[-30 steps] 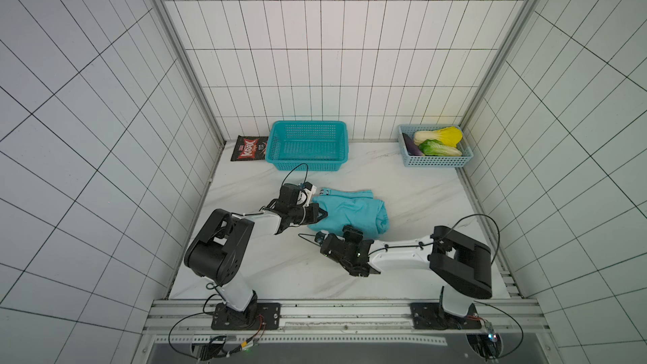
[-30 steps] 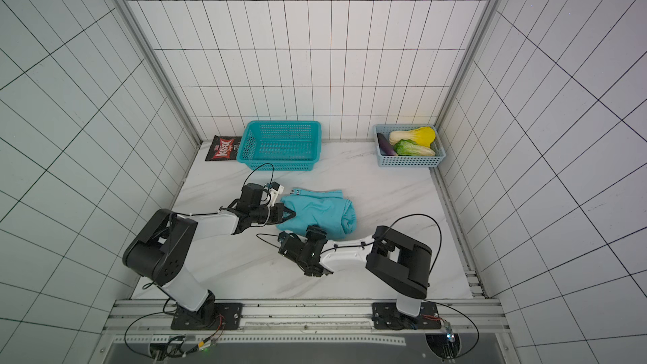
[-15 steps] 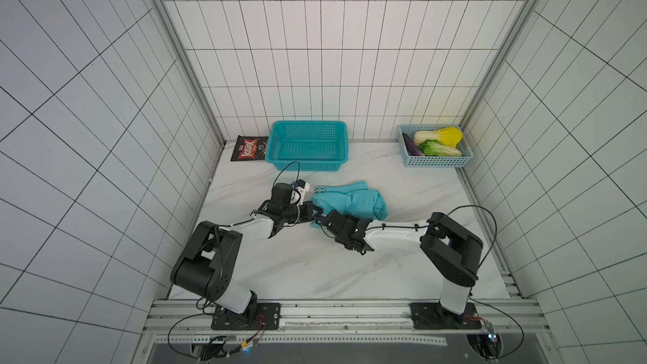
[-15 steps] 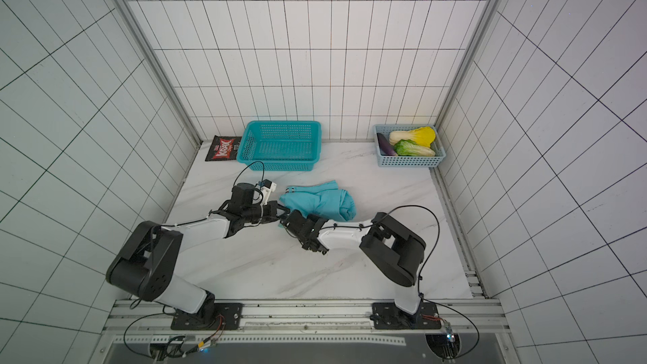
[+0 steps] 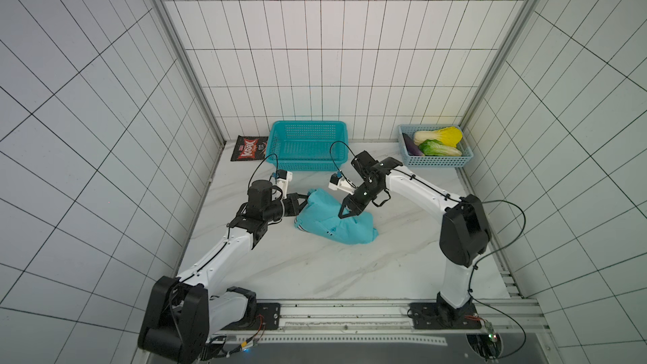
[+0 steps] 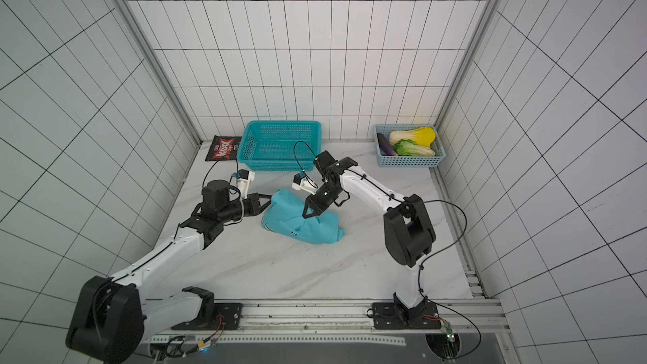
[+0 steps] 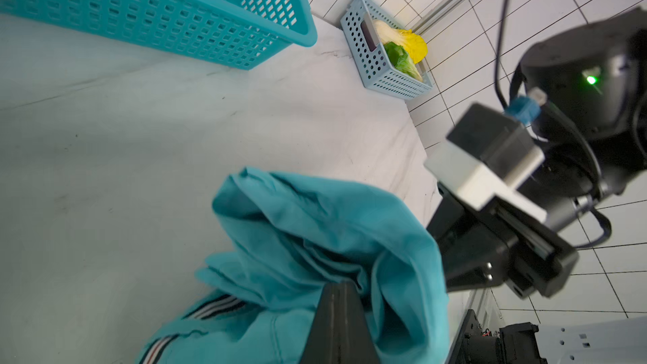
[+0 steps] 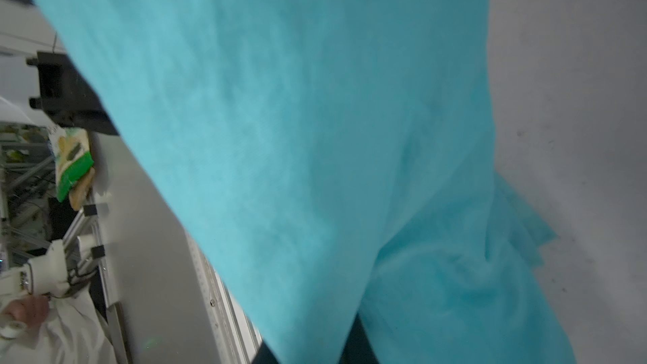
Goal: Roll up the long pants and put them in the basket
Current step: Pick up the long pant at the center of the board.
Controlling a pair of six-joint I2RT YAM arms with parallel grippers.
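Long pants lie in both top views as a loose, half-rolled bundle in the middle of the worktop. They sit in front of the turquoise basket and apart from it. The left end effector reaches in from the side, well above the worktop, and is clenched on the bundle's left end. That looks like an anchor, so the cloth cannot slide while it is turned. The right end effector comes down from above with its jaws pinched together on a fold on top of the bundle. It seems placed there to draw that layer over. A small blue basket of vegetables stands well apart in the far corner.

In the left wrist view, the long pants bunch around the closed left end effector. The striped waistband trim trails just beside it. This grip therefore sits near the waist end.

In the right wrist view, turquoise cloth drapes across almost the whole picture, rising from the worktop toward the dark fingers. That suggests the pinched fold is lifted rather than pressed flat. The contact point itself is hidden by cloth.
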